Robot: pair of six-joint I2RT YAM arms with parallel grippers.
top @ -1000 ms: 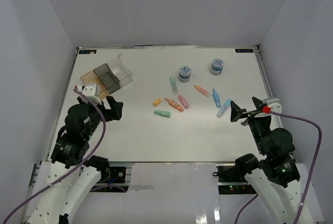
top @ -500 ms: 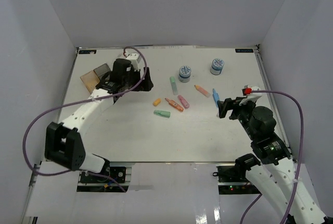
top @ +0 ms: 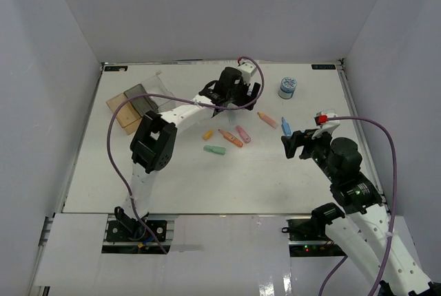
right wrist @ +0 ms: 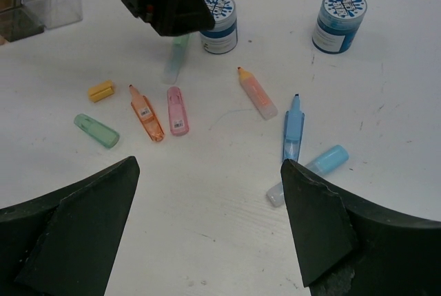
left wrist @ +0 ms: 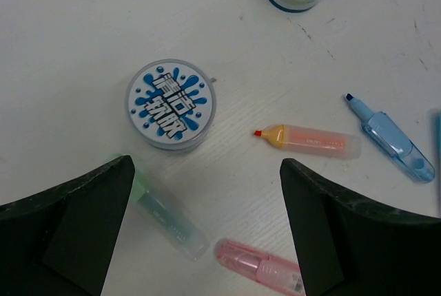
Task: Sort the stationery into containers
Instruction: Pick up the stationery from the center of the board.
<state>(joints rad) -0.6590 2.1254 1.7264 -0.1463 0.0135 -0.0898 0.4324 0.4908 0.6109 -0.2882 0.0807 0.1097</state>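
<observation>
The stationery lies mid-table: a blue-and-white roll (left wrist: 170, 104), a second roll (top: 287, 87), and pastel markers, green (top: 214, 149), orange (top: 231, 138), pink (top: 242, 133), peach (left wrist: 313, 141), blue (top: 286, 129) and a yellow stub (top: 207, 134). My left gripper (left wrist: 207, 165) hangs open well above the table in front of the first roll, with a pale green marker (left wrist: 165, 213) and the pink one (left wrist: 262, 268) near its fingers. Over bare table my right gripper (right wrist: 210, 165) is open, a light blue marker (right wrist: 310, 174) beside its right finger. The containers (top: 134, 103) stand far left.
White walls close in the table on three sides. The left arm (top: 186, 109) stretches across from the containers' side to the middle, its purple cable looping above it. The near half of the table holds only the two arm bases.
The left arm has swung right from the containers to above the left roll, hiding it in the top view. The right gripper has edged slightly left toward the blue markers.
</observation>
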